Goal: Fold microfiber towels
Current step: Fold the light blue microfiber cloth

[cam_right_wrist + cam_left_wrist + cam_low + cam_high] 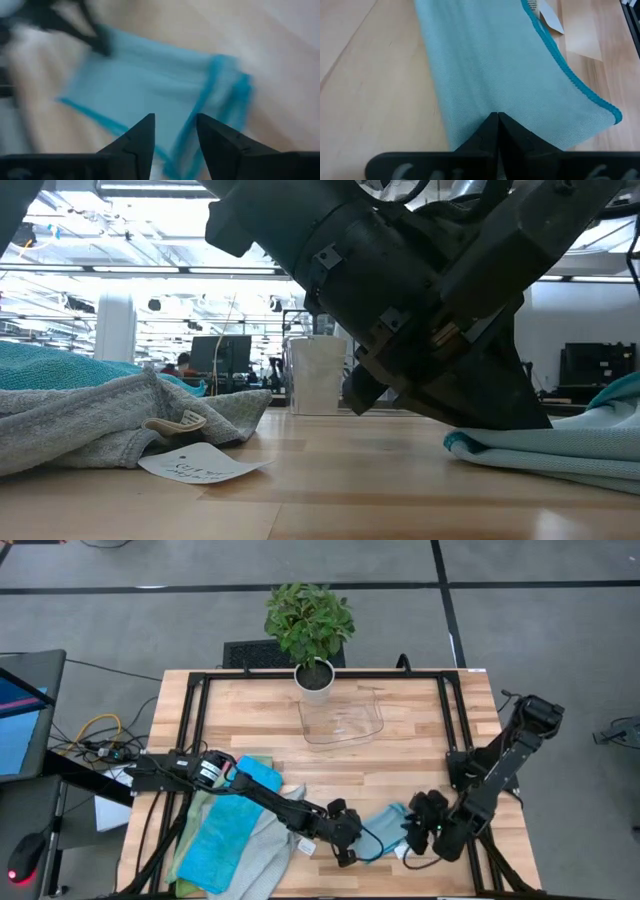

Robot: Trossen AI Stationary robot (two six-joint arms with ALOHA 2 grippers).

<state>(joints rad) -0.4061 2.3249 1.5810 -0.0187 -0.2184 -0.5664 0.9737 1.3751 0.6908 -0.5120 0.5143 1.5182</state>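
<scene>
The towel [385, 830], light with teal edging, lies near the table's near edge between both grippers. Left gripper [345, 845] pinches its fold; right gripper [175, 132] hangs parted, empty, above it. Soft, light, floppy: best gripped at corners

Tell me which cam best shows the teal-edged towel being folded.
Left wrist view: the light towel with teal edging fills it, hem sharp, left hand pinching it. High view shows it small between both hands; low view only a folded edge at right; right wrist view is blurred.
</scene>
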